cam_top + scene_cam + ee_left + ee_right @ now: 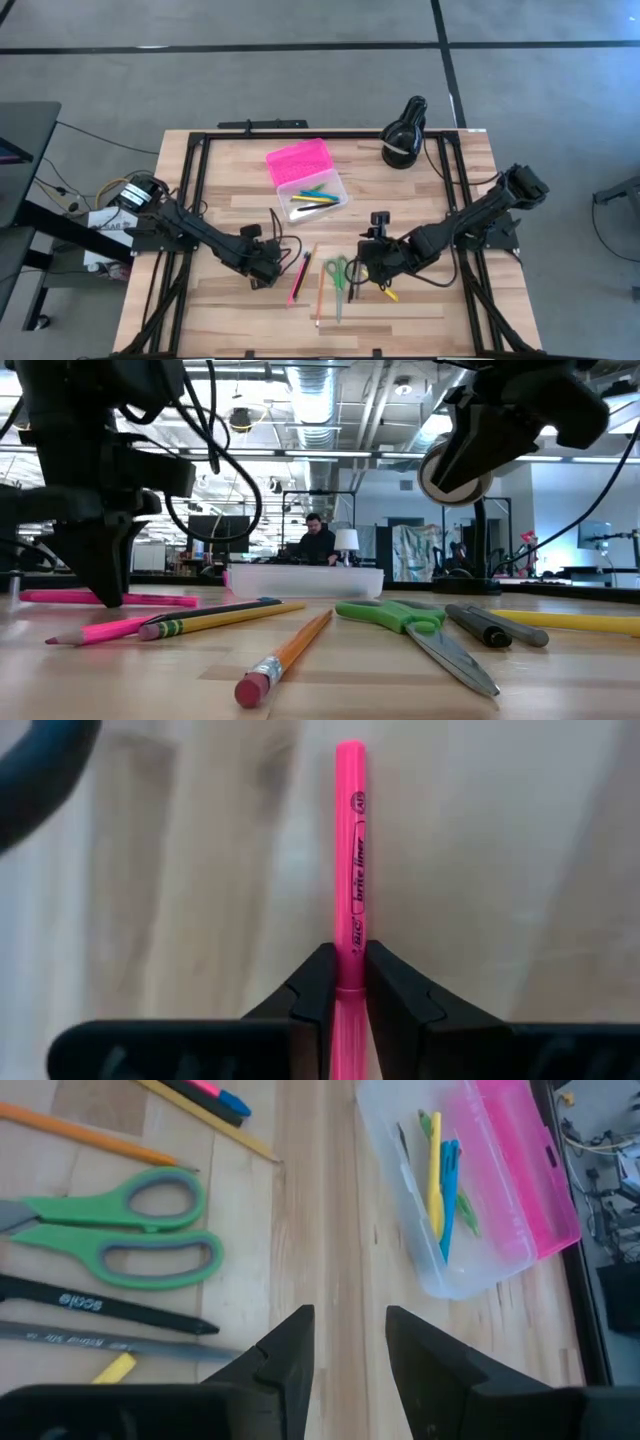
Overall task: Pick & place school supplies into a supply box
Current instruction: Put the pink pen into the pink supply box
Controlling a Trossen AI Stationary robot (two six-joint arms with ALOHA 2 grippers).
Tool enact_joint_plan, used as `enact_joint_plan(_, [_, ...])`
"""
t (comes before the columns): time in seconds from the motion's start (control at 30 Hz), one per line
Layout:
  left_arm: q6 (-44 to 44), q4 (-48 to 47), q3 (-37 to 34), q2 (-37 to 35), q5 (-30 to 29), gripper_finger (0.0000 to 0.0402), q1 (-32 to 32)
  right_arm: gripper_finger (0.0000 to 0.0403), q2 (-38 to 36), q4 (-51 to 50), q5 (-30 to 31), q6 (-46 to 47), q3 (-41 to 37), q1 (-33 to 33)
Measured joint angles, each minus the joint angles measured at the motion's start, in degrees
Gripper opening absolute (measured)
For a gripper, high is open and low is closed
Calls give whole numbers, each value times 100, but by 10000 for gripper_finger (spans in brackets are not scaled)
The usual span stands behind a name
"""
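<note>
A few pens already lie in the open box (pixel 318 192); nearer the arms, the left claw (pixel 340 990) pinches a pink highlighter (pixel 351 860), the right claw (pixel 350 1345) spread, scissors (pixel 338 272) and pencils left.

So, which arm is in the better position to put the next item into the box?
The left. Its gripper is shut on the pink highlighter, while the right gripper is open and holds nothing, facing the supply box.

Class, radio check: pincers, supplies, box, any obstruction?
Left pincer shut on pink highlighter, on table. Right pincer open, empty. Box open, part-filled. Nothing blocking.
</note>
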Motion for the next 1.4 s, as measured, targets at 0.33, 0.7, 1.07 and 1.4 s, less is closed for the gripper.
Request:
enact_joint_plan(0.33, [-401,-1039,245,26,-827,39,-20,120,1,-392,470,477,-2,208])
enact_joint_plan(0.7, [-1,-1355,986,13,-2112,39,232,120,1,-387,484,533,-2,212])
enact_joint_plan(1.07, [2105,-215,1448,2,-2775,39,1588,120,1,-462,476,864,-2,282])
enact_joint_plan(1.4, [4698,1810,1455,34,-1313,39,2853,120,1,-916,602,1546,-2,666])
